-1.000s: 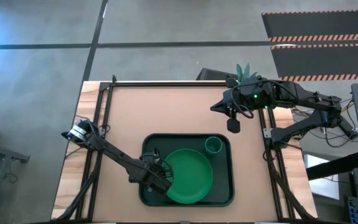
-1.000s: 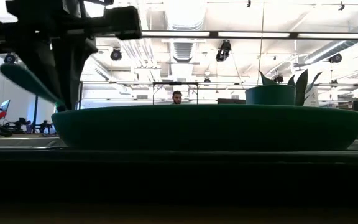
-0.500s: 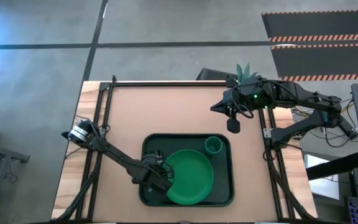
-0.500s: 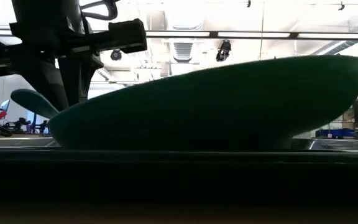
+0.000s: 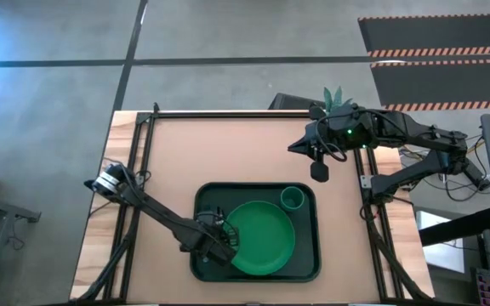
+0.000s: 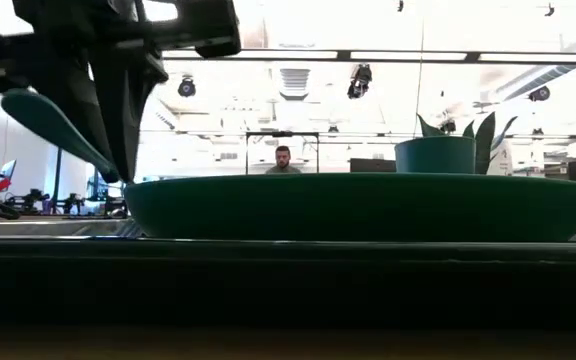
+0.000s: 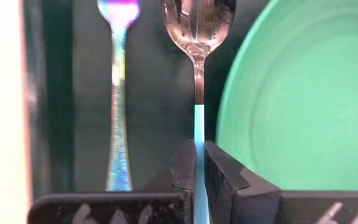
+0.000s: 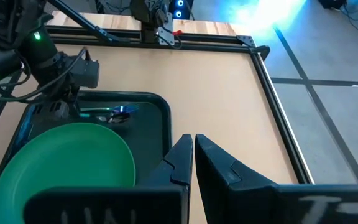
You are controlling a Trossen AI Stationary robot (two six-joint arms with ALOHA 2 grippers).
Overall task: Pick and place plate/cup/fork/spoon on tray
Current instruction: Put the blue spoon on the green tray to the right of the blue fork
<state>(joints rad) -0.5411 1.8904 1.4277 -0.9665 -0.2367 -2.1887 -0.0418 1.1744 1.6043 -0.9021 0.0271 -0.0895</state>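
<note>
Desk (image 5: 228,153): we found it carrying the tray (image 5: 309,270).
Tray: held plate (image 5: 262,238), cup (image 5: 292,199), fork (image 7: 119,93), spoon (image 7: 197,37).
Left hand (image 7: 200,163): clamped on the spoon handle.
Right hand (image 8: 193,149): closed, empty, raised near the desk's far right.

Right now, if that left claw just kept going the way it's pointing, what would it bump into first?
The left gripper, shut on the spoon, points down at the tray floor. Going straight, it would probably meet the tray's floor first, though depth is unclear; the fork and plate lie alongside.
</note>
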